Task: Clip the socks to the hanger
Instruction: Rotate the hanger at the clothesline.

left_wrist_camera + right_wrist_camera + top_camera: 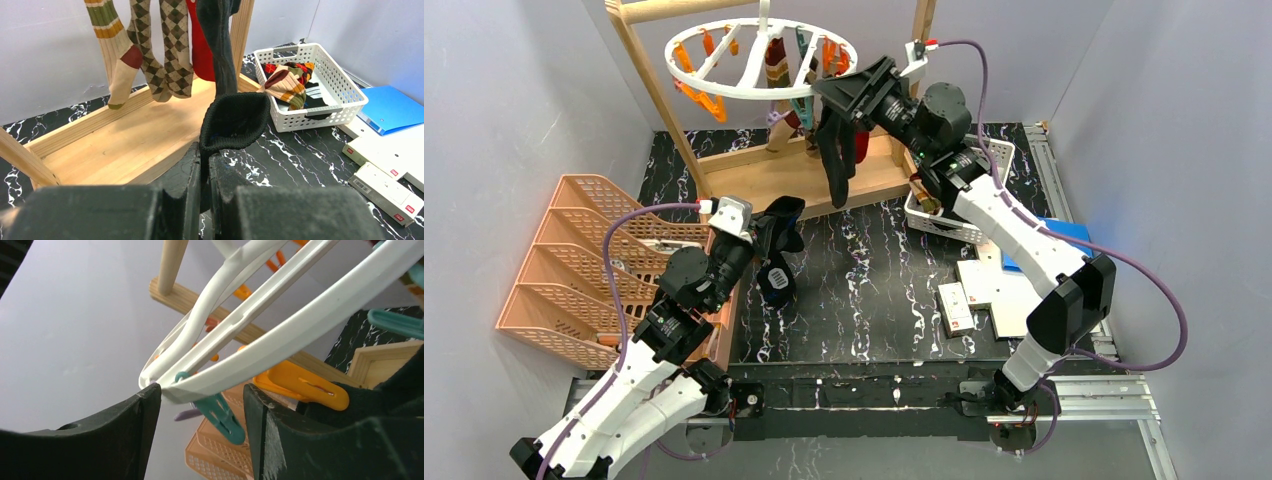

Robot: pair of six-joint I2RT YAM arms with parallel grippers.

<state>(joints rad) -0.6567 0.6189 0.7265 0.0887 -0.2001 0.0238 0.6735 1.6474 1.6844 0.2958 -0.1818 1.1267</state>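
The white ring hanger (759, 55) hangs from the wooden frame with orange and teal clips. Striped (117, 55), argyle (167, 55), red (200, 45) and black (220, 50) socks dangle from it. My right gripper (849, 95) is up at the ring's right edge, beside the hanging black sock (834, 160). In the right wrist view it (202, 400) stands open under the hanger's rim (280, 340), a teal clip (220, 412) between the fingers, touching neither. An orange clip (305, 385) lies just right. My left gripper (205, 155) is shut on another black sock's cuff (235, 120), well above the table.
The wooden frame's base (774, 175) sits at the back. A white lattice basket (320, 75) holding more socks stands right of it. A blue folder (1064, 235) and white boxes (984, 290) lie at the right. Orange lattice trays (574, 260) stand at the left.
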